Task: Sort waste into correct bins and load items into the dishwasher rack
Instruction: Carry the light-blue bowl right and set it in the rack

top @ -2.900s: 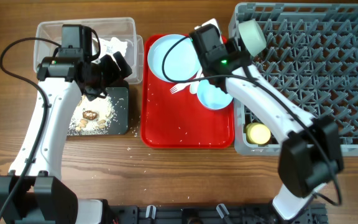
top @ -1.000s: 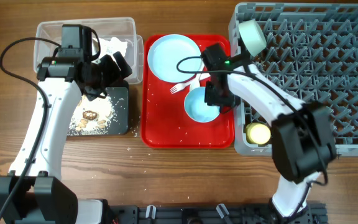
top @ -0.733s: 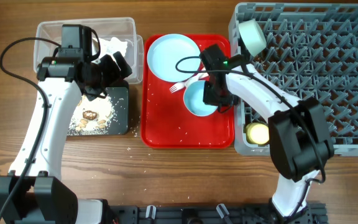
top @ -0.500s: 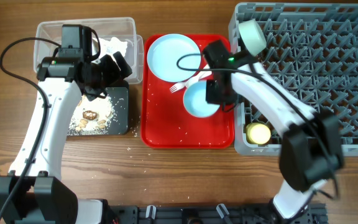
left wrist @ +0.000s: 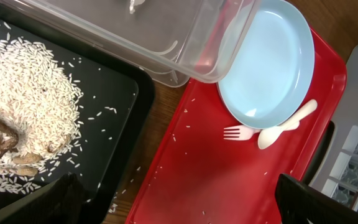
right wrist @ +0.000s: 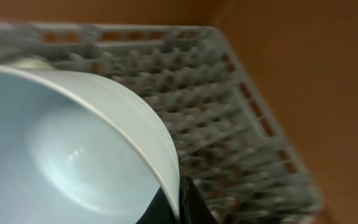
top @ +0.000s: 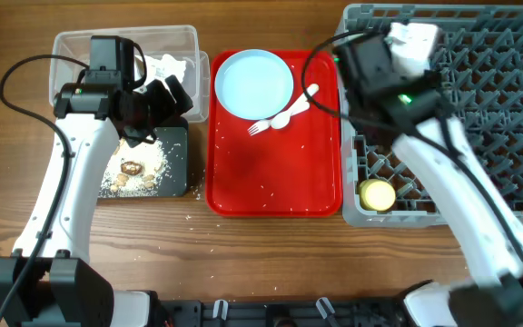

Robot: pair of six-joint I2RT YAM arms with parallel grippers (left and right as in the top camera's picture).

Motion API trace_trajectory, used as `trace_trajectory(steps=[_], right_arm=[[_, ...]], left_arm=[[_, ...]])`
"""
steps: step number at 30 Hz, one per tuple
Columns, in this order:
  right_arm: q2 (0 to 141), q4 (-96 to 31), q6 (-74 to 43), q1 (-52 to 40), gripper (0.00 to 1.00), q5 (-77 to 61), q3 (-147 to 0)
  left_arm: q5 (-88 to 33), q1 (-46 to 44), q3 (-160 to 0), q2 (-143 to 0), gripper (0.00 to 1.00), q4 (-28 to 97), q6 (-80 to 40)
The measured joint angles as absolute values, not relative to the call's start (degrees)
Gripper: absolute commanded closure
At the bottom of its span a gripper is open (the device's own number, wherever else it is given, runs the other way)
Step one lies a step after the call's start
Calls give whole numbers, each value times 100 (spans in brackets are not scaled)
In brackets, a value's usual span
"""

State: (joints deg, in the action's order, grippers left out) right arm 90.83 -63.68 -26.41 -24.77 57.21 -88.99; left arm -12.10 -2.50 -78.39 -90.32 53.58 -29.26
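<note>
Your right gripper (right wrist: 176, 203) is clamping the light blue bowl (right wrist: 61, 149) over the dishwasher rack (top: 507, 64) at two o'clock. Your left gripper (top: 157, 111) is hovering at ten o'clock, spread wide.

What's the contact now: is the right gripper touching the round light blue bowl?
Touching. In the right wrist view the right gripper pinches the rim of the light blue bowl, its dark finger against it.

From the right wrist, the light blue bowl (right wrist: 73, 155) runs off the left and bottom edges. It covers all but a dark sliver of the right gripper (right wrist: 178, 202), and the dishwasher rack (right wrist: 229, 118) behind it is blurred. Overhead, the right arm (top: 461, 182) is smeared and the bowl cannot be made out. The left gripper (left wrist: 176, 186) shows only dark fingers (left wrist: 328, 202), cut off at the bottom corners.
</note>
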Motion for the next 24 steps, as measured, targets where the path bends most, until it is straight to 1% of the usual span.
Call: trace_trajectory(steps=[3,9,17,24], right_arm=[[9819,-6615,-2558,-2331,96,6316,-8847],[10656,-6681,-2539,-2084,96,6724,-8831],[11050,-6506,-2539,-1890,96,6864,-8825],[11155,-6257,-2147,-1894,96,6707,-8820]], left_arm=[[-1212,-250,-7839,-9032,0,5358,-2923],[-1212,-250,-7839,-9030,0,5358,-2926],[-1212,-250,-7839,-9030,0,5360,-2926],[-1212,-250,-7839,-9030,0,5360,-2926]])
